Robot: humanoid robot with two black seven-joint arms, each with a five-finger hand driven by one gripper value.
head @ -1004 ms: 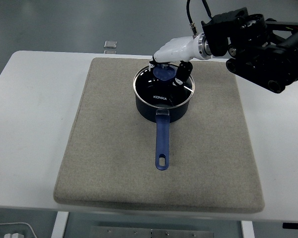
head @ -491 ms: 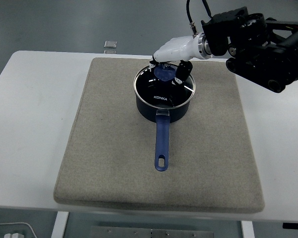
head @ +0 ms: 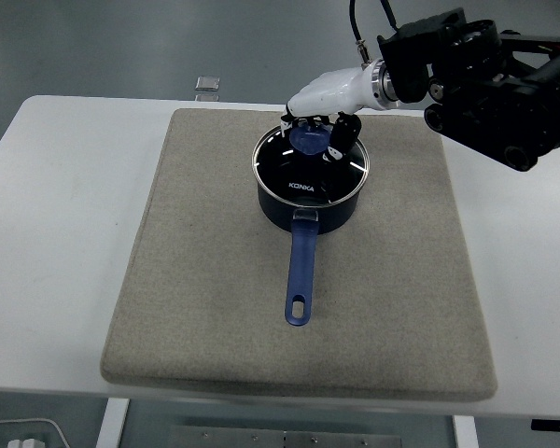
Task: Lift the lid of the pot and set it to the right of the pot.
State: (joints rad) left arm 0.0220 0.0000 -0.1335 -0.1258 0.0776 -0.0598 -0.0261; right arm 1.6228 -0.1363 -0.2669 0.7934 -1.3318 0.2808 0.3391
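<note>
You see a right hand [head: 325, 101] with a glossy white shell and black fingers [head: 341, 129]. Behind it, the forearm [head: 485, 89] is bulky matte black, jointed in blocks. Black cables [head: 357, 28] loop up from the silver wrist ring [head: 379, 84].

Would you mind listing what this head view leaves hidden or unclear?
- Lid knob: the right hand covers its far side, so the grip cannot be confirmed.
- Pot contents: the dark lid with glare hides them.
- Small object beyond the mat: too small to identify.
- Right arm: cut off by the right edge.
</note>
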